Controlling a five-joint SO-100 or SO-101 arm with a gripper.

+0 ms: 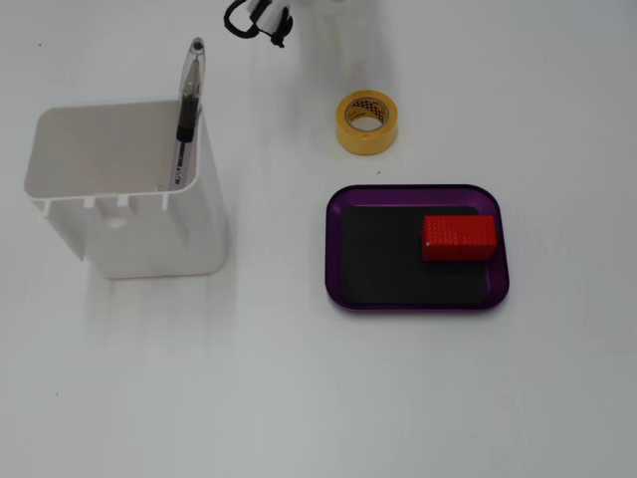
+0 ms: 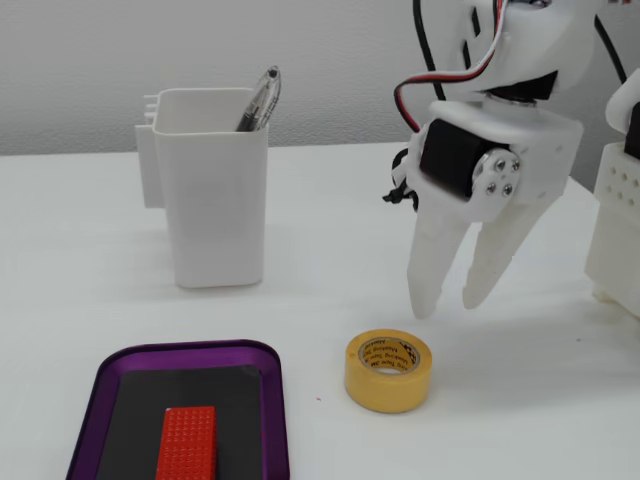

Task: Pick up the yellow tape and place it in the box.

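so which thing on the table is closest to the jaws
The yellow tape, lying loose just below the open gripper; the purple tray and white box sit farther off.

Pincer [image 2: 450, 300] perhaps blurred overhead.

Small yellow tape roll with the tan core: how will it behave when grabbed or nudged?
The yellow tape roll lies flat, hole up, so it should slide rather than roll if nudged. It looks rigid and probably light. Tipped on edge, it would likely roll across the smooth white table.
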